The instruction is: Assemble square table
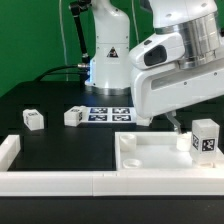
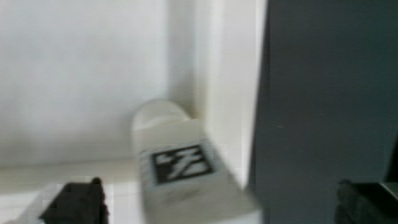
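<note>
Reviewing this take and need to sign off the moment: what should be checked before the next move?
1. Gripper open: ok, fingers wide apart.
2. Leg between the fingers: ok, though nearer one finger.
3. Fingers clear of leg: ok, gaps both sides.
4. Leg resting on the tabletop: ok.
5. Leg seated in a corner socket: cannot tell.
6. Two spare legs on the black table, away from the arm: ok.

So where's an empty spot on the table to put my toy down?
The bare black tabletop between the long white L-shaped rail, the two small white block legs and the big white plastic square slab. Crowded: on the slab, by the gripper and upright leg.
</note>
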`<state>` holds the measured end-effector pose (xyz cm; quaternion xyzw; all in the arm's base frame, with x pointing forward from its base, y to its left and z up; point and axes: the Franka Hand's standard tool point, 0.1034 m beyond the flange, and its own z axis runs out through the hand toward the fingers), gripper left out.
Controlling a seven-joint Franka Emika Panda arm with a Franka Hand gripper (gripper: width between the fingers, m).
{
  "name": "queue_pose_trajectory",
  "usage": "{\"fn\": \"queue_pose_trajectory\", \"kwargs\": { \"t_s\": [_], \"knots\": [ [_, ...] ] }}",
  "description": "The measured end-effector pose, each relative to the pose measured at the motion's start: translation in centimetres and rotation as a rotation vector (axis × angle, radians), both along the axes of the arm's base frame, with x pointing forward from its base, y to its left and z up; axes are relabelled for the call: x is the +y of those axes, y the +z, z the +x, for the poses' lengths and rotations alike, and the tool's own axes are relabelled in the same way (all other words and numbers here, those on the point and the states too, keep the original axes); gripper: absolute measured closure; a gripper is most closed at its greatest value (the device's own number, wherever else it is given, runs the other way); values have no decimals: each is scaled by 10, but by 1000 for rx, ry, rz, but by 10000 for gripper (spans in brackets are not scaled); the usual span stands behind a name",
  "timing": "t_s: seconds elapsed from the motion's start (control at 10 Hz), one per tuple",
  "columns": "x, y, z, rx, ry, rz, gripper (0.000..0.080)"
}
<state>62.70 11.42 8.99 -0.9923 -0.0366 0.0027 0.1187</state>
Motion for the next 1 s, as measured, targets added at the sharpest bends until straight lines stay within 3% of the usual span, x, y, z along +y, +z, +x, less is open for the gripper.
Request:
{"fn": "queue_pose_trajectory", "kwargs": {
  "t_s": [0.1, 0.3, 0.4, 0.5, 0.6, 0.7, 0.8, 1.0],
  "knots": [
    [5, 4, 9, -3, -15, -43, 151],
    [19, -4, 8, -7, -27, -43, 151],
    [17, -6, 8, -13, -32, -42, 151],
    [17, -5, 9, -14, -30, -42, 279],
    [17, -6, 9, -14, -30, -42, 279],
    [17, -5, 10, -15, -30, -43, 418],
    [16, -5, 10, -17, -31, -44, 479],
    [16, -5, 10, -15, -46, -44, 479]
  ]
}}
